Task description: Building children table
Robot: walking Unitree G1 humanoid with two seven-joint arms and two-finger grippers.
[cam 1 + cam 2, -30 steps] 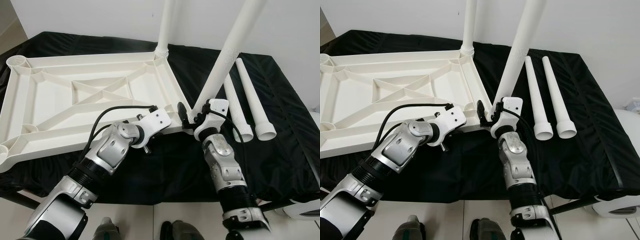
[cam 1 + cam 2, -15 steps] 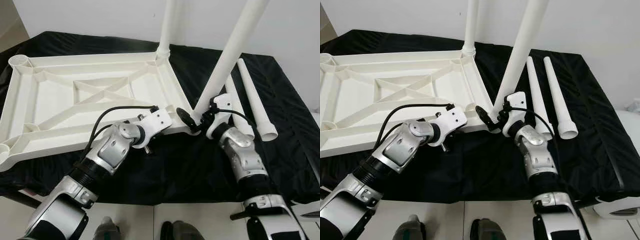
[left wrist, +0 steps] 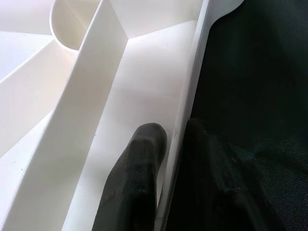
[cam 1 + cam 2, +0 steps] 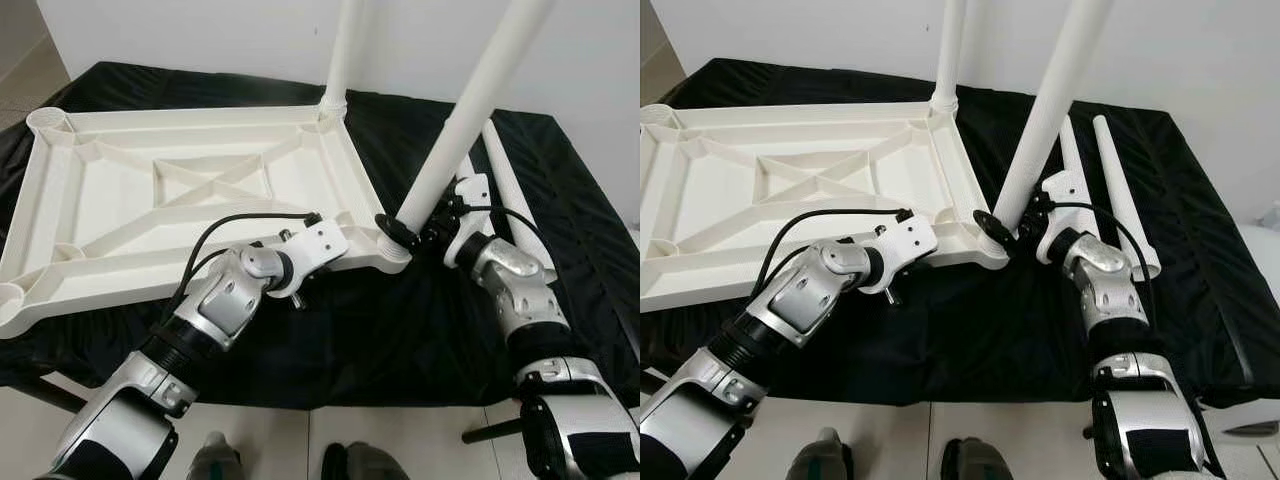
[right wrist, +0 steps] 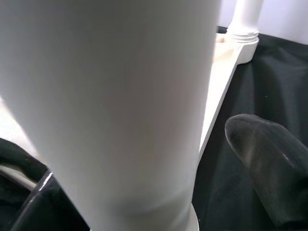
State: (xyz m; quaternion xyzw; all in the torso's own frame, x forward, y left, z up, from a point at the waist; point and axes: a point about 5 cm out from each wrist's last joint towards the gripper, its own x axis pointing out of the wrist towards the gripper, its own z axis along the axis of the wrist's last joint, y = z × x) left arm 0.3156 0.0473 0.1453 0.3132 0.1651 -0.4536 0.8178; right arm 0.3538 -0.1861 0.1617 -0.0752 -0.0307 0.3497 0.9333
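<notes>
A: Where is the tabletop (image 4: 120, 215) found?

B: It is laid upside down on the black cloth (image 4: 400, 340), with its ribbed underside up, and takes up the upper left and middle of the head views. One leg (image 4: 343, 50) is stood upright in the far corner socket, at the top centre of the frame.

A: And the second leg (image 4: 470, 110)?

B: It is seen leaning, its foot set at the near right corner socket of the tabletop, just right of centre, and its top tilted toward the upper right corner of the frame.

A: How is the right gripper (image 4: 415, 232) placed?

B: It is brought in from the right at the base of that leaning leg. In the right wrist view the leg (image 5: 110, 106) is seen between the two black fingers (image 5: 264, 159), which are spread around it; whether it is actually pinched cannot be told.

A: And the left gripper (image 3: 175, 139)?

B: It is set on the near rim of the tabletop, at centre frame. In its wrist view one finger (image 3: 137, 168) is seen inside the rim wall and the other outside on the cloth side, so the thin wall is pinched between them.

A: Anything else on the cloth?

B: Two spare legs (image 4: 1120, 180) are laid side by side at the upper right, behind the right arm.
</notes>
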